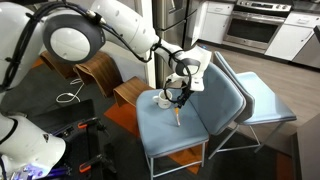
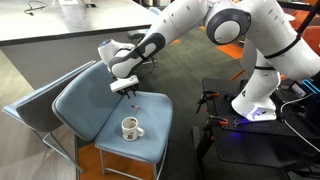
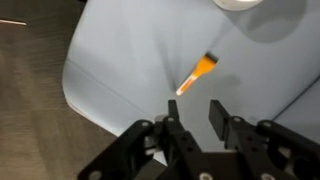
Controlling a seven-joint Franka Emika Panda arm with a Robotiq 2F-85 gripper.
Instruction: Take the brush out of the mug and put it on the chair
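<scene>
The brush (image 3: pixel 200 72) is out of the mug. In the wrist view it shows as a short tan-orange stick against the blue-grey seat, slanted and just above centre of the frame. It seems to lie on the padding, though no view proves it has settled flat. In an exterior view it (image 1: pixel 178 116) is a thin orange line in mid frame, directly under the tool.

The gripper (image 3: pixel 193 104) enters from the bottom of the wrist view. Its two fingers are apart and empty, and the brush is just beyond their tips, not between them.

The white mug (image 2: pixel 130 127) stands upright on the chair (image 2: pixel 95 125), lower in the frame than the gripper (image 2: pixel 125 85). The wrist view shows only its rim (image 3: pixel 238 3), at the top right edge.

The placing looks all but done, so the step in hand is probably a clean retreat. It is best done by raising the gripper straight up with the fingers held apart. That way no fingertip drags the light brush towards the seat edge at the left of the wrist view. The path should also steer clear of the mug, which is close enough for a sideways swing to tip it.
</scene>
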